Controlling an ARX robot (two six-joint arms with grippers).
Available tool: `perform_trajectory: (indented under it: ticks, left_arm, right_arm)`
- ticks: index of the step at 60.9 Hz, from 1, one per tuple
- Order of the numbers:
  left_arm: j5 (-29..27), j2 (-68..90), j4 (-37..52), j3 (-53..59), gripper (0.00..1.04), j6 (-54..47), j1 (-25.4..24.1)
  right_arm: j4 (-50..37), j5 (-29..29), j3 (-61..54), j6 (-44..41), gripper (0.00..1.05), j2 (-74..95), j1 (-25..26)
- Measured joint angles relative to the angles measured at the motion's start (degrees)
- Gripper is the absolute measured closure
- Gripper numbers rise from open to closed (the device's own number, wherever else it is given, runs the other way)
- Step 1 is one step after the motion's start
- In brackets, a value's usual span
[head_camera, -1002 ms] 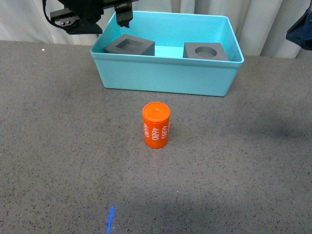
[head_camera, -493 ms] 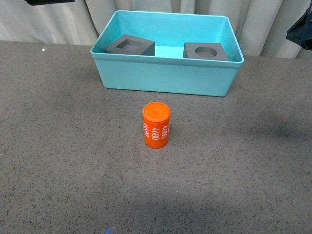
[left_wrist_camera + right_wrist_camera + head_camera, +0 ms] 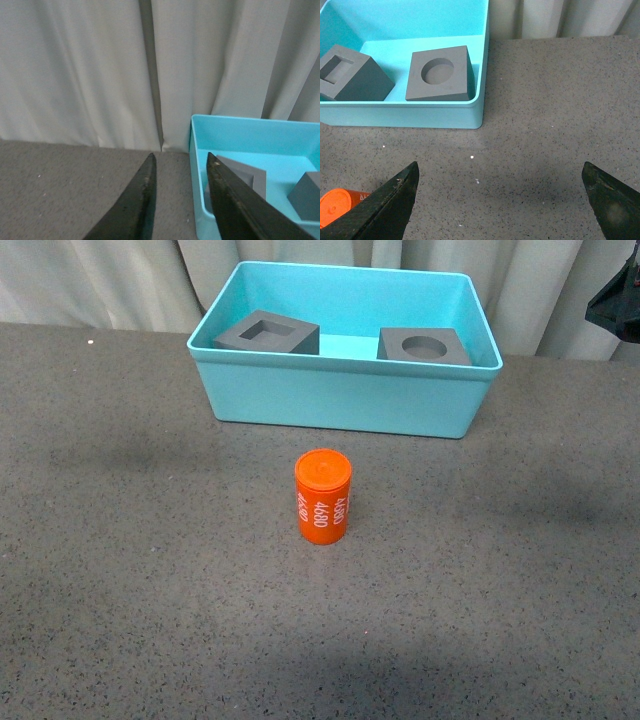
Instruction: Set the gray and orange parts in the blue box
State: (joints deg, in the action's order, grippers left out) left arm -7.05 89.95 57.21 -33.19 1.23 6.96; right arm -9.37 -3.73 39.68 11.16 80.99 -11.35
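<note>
- Fingers (image 3: 142, 200) of left gripper (image 3: 181, 157): two dark tapered blades, parted by a modest gap, nothing between them; pale curtain (image 3: 75, 70) behind, a corner of the blue box (image 3: 196, 165) just beyond one blade.
- Fingers (image 3: 385, 205) of right gripper (image 3: 500, 167): spread wide, empty, poised over bare table (image 3: 545, 100) beside the blue box.
- Orange cylinder (image 3: 323, 497): upright on the table, centre of the front view, below the blue box and well apart from it; flat lid on top. White digits printed sideways down the side in rows; middle row reads "4680", neighbouring rows curved away and only partly legible. Also glimpsed in the right wrist view, partly hidden by a finger.
- Gray cube with square recess (image 3: 265, 335): inside the blue box, left part, turned at a slight angle, recess facing up. No markings visible.
- Gray cube with round recess (image 3: 425, 345): inside the blue box, right part, apart from the other cube, recess facing up. No markings visible.
- Blue box: turquoise, rimmed, rectangular, upper centre of the front view, close to the curtain. No label legible.
- Table: dark gray, speckled surface.
</note>
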Motion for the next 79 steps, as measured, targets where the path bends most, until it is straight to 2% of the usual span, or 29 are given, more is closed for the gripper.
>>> perform_trajectory:
  ticks: [2,6,23,27,38,79]
  left_arm:
    - [0.24,-1.05,0.39,1.92,0.85,-0.11,-0.31]
    - [1.36,-4.87,1.36,7.54,1.02,-0.15,-1.14]
    - [3.28,-16.61,1.38,18.93,1.01,-0.76,-3.19]
    - [6.67,-20.24,0.26,21.51,1.01,-0.81,-5.6]
    - [6.86,-24.33,1.31,27.17,1.01,-0.81,-6.84]
    - [6.99,-54.6,-22.56,32.06,1.01,-0.81,-6.84]
  right_arm:
    - [0.0,0.0,0.0,0.0,0.1,0.0,0.0]
    - [0.0,-0.04,0.0,0.0,0.1,0.0,0.02]
    - [0.0,-0.04,0.0,0.0,0.1,0.0,0.02]
    - [0.0,-0.04,0.0,0.0,0.1,0.0,0.02]
    - [0.0,-0.07,-0.02,0.0,0.1,-0.02,0.02]
    - [0.0,-0.07,-0.02,0.0,0.1,0.0,0.02]
